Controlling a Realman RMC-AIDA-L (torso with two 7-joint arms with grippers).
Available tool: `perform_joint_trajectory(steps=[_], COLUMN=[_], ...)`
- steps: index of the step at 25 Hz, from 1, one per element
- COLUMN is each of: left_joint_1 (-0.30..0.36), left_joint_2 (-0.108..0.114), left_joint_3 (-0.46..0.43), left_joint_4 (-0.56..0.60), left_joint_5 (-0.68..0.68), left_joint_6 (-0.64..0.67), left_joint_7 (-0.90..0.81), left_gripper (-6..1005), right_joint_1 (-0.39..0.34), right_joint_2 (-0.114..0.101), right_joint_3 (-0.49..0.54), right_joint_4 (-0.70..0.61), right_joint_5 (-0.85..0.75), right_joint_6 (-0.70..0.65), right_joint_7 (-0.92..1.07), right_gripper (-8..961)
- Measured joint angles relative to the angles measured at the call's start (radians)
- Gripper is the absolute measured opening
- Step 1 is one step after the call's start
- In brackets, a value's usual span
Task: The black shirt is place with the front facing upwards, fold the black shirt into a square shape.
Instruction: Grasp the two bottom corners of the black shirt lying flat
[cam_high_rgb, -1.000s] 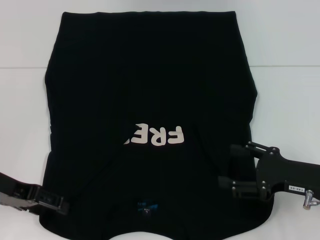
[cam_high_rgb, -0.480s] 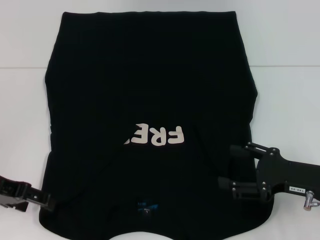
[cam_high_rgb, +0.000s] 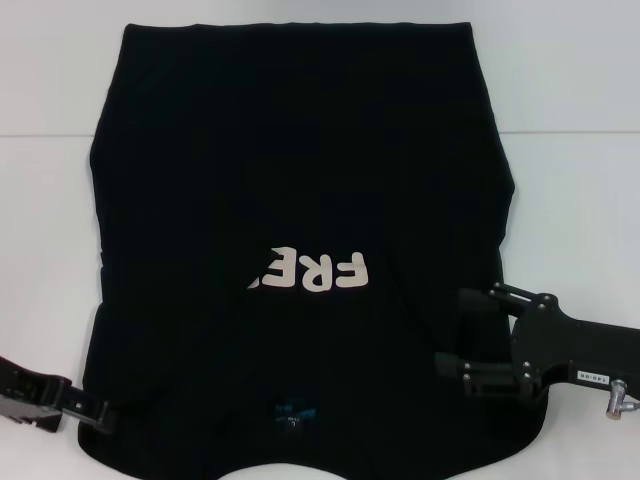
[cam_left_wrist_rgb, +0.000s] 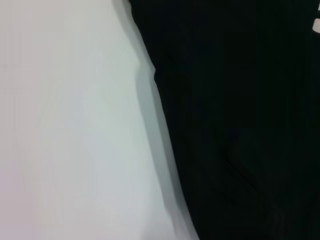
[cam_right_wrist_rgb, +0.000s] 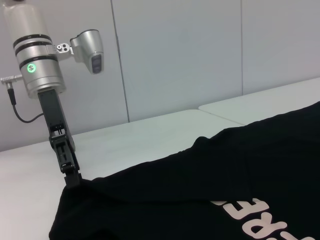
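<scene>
The black shirt (cam_high_rgb: 300, 150) lies flat on the white table (cam_high_rgb: 45, 260), front up, its collar toward me. Its pale lettering (cam_high_rgb: 312, 270) reads upside down, and a small blue neck label (cam_high_rgb: 292, 412) shows near the collar. My left gripper (cam_high_rgb: 105, 418) sits at the shirt's near left corner. In the right wrist view the left gripper (cam_right_wrist_rgb: 73, 181) is open at that corner of the shirt (cam_right_wrist_rgb: 200, 170). My right gripper (cam_high_rgb: 462, 332) rests over the shirt's near right side, jaws apart. The left wrist view shows only the shirt's edge (cam_left_wrist_rgb: 240, 125) against the table (cam_left_wrist_rgb: 75, 125).
The shirt covers most of the table, with bare white surface to its left and right. A seam (cam_high_rgb: 570, 130) crosses the table behind the shirt's middle. A pale wall (cam_right_wrist_rgb: 175, 50) stands beyond the table's far edge.
My left gripper has drawn back to the left and toward the near edge, staying at the shirt's corner. The right arm and the shirt's outline have not moved.
</scene>
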Motion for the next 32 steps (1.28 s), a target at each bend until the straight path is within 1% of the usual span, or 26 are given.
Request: perform_joint_trajectory(steps=[8, 14, 18, 25, 30, 32], left_joint_1=[0.0, 0.0, -0.001, 0.0, 0.0, 0.0], left_joint_2=[-0.002, -0.012, -0.012, -0.013, -0.011, -0.009], left_joint_3=[0.009, 0.042, 0.063, 0.06, 0.057, 0.056], left_joint_4=[-0.004, 0.015, 0.004, 0.008, 0.011, 0.01], left_joint_5=[0.001, 0.001, 0.012, 0.018, 0.009, 0.007], left_joint_6=[-0.01, -0.012, -0.019, -0.022, -0.022, -0.022], left_joint_7=[0.0, 0.006, 0.007, 0.006, 0.011, 0.013], left_gripper=[877, 877, 737, 466, 232, 188], right_joint_1=[0.0, 0.0, 0.0, 0.0, 0.0, 0.0], right_joint_2=[0.0, 0.0, 0.0, 0.0, 0.0, 0.0], right_joint_3=[0.0, 0.007, 0.014, 0.022, 0.023, 0.023], right_joint_4=[0.0, 0.0, 0.0, 0.0, 0.0, 0.0], right_joint_5=[0.0, 0.0, 0.0, 0.0, 0.0, 0.0], right_joint_6=[-0.001, -0.002, -0.005, -0.012, -0.017, -0.017], right_joint_7=[0.0, 0.0, 0.0, 0.0, 0.0, 0.001], right_gripper=[947, 946, 946, 947, 947, 947])
